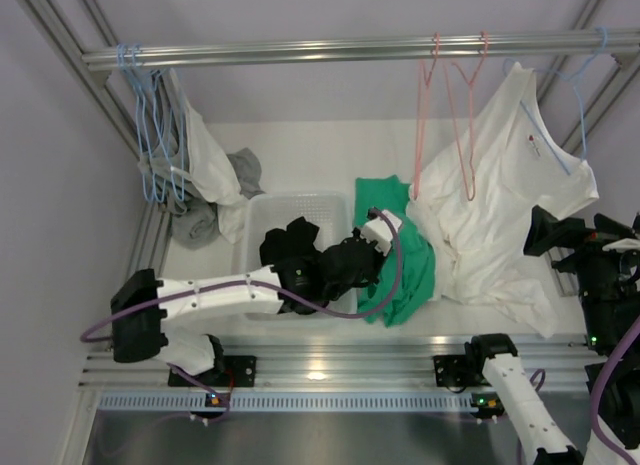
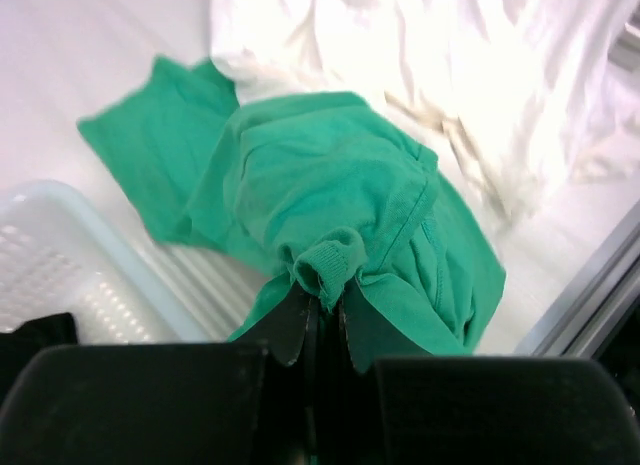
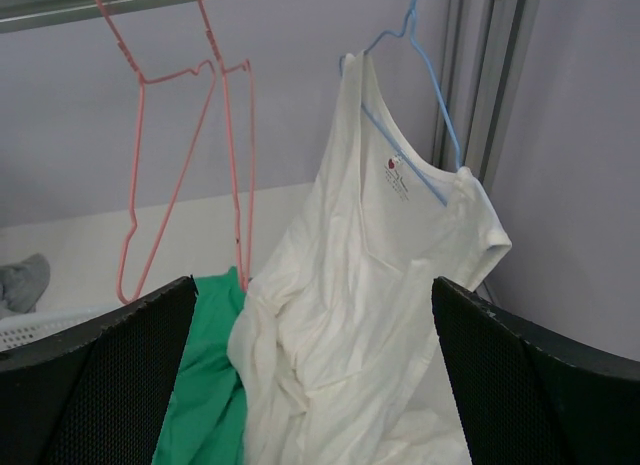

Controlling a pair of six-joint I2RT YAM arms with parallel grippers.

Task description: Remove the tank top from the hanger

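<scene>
Left claw [image 2: 322, 305]: shut tight, its tips pinching a bunched fold at the hem of a green knit garment [image 2: 330, 185]. This garment is on no hanger. It lies crumpled on the white surface [image 1: 300, 145], beside a white perforated plastic basket [image 2: 90, 235]; a black cloth item [image 1: 290, 240] sits inside the basket. Right claw [image 3: 320, 385]: fully spread, holding nothing, facing a white cotton top [image 3: 350, 315] from a little way off. That top hangs from a thin blue wire hanger [image 3: 436, 95] by both shoulders, the neckline slipped sideways and the lower half piled on the surface, touching the green garment. Beside it, two pink wire hangers [image 3: 175, 75] hang bare on the aluminium rail [image 1: 330, 51]. Status, by judgement: green piece already freed and apparently ready for binning; white top still on its hanger, so unhooking both shoulders remains.
</scene>
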